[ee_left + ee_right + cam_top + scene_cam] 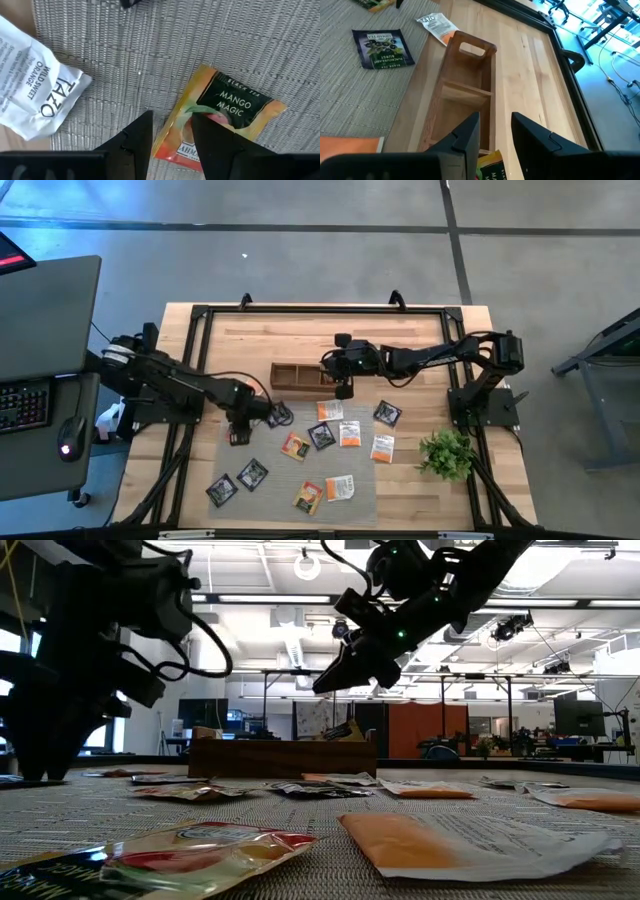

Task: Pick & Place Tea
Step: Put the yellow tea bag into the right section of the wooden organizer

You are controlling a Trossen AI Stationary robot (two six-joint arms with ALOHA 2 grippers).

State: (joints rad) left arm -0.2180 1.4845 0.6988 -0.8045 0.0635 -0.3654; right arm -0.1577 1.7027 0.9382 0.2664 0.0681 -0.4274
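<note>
Several flat tea sachets lie scattered on a grey woven mat [290, 475], among them orange [349, 434], dark [387, 413] and yellow [307, 497] ones. My left gripper [172, 135] is open and down at the mat's far-left corner [238, 436]. Its fingers stand astride a corner of a yellow "Mango Magic" sachet [225, 110], with a white Tazo sachet [35, 100] beside it. My right gripper [496, 135] is open and hovers above the right end of a wooden compartment box [300, 376]. A yellow sachet [489, 167] lies in the compartment under it. My left gripper comes from above, pointing down, with the near corner [172, 125] of the Mango Magic sachet between its open fingers. The sachet lies flat on the mat. Whether a finger touches it, I cannot tell.
A small green plant [447, 452] stands at the table's right near side. A black frame rail [320, 308] runs round the wooden table. A dark sachet [382, 47] and a white one [436, 23] lie near the box's far end. A desk with a keyboard [25, 402] stands left of the table.
</note>
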